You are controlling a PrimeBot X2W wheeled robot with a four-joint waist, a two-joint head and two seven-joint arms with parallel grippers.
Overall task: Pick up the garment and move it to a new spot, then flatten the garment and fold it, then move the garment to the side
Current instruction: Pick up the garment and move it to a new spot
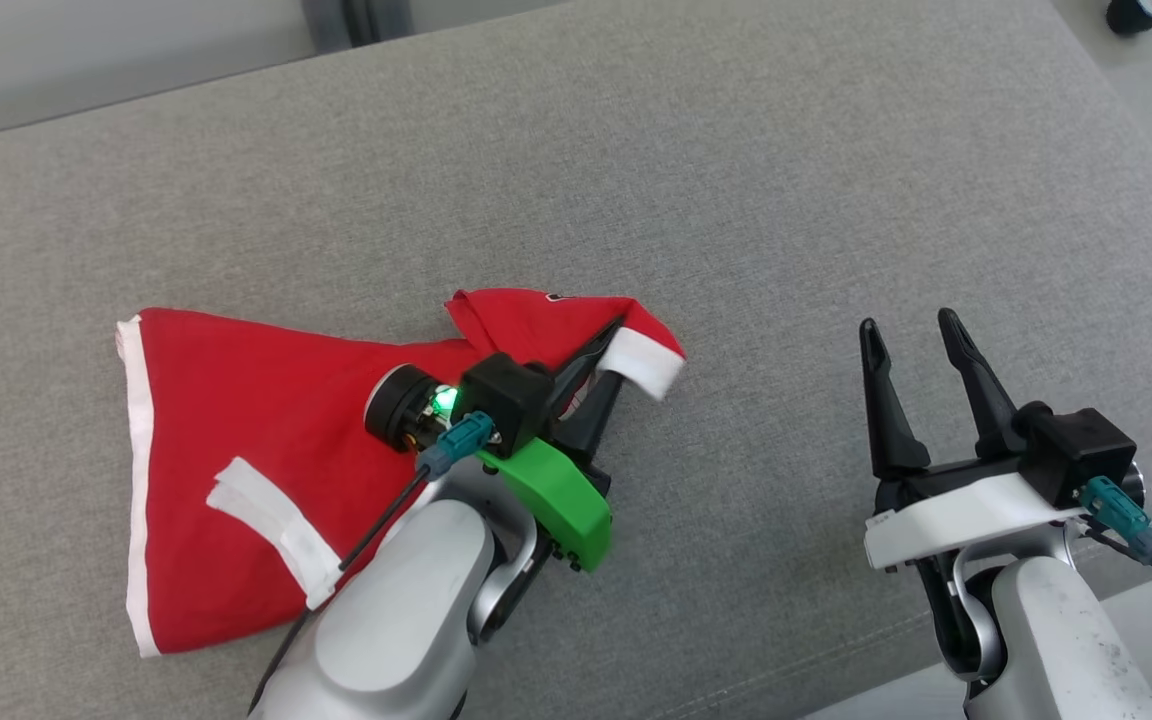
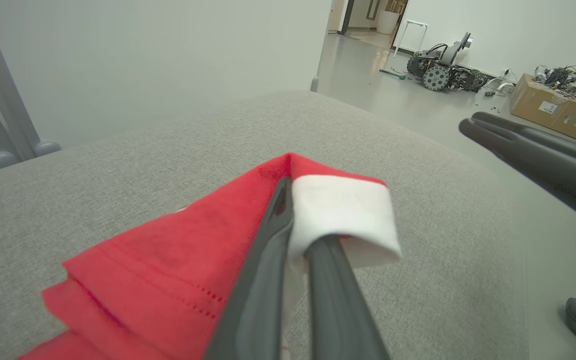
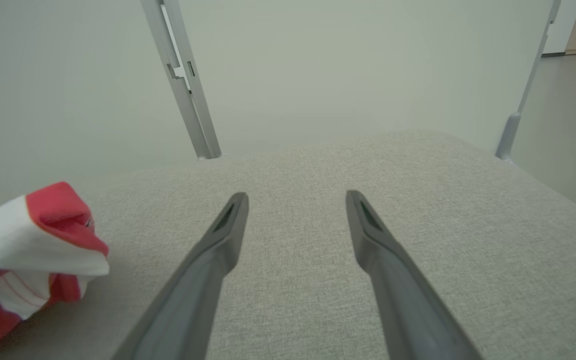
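**On the grey cushion: L gripper clamped on garment cuff, R gripper idle**

On the grey cushion [image 1: 696,170] in front of you, the garment [image 1: 236,420] lies left of centre in the head view. It is red w/ white trim. 1 white edge runs down its far-left side, and 1 white band lies across its lower part near the L forearm. Most of the cloth rests flat on the cushion. The right-hand end is bunched and folded over itself.

L gripper [image 1: 620,352]: its 2 fingers are pressed together on that bunched end, right at the white cuff [image 1: 641,360]. In the L wrist view the cuff wraps over 1 finger, w/ red cloth pinched between the pair. Approx. 3 folded red layers show below the grip. In the R wrist view the cuff end looks raised a little off the cushion. I cannot tell how far.

R gripper [image 1: 908,322]: fingers spread wide apart, nothing between them. It is over bare cushion, well apart from the garment and to the right of it, fingers pointing toward the cushion's far edge.

Background, L wrist view: a cardboard box [image 2: 550,105] and a wheeled machine [image 2: 440,70] sit on the floor beyond the cushion, near the far wall.
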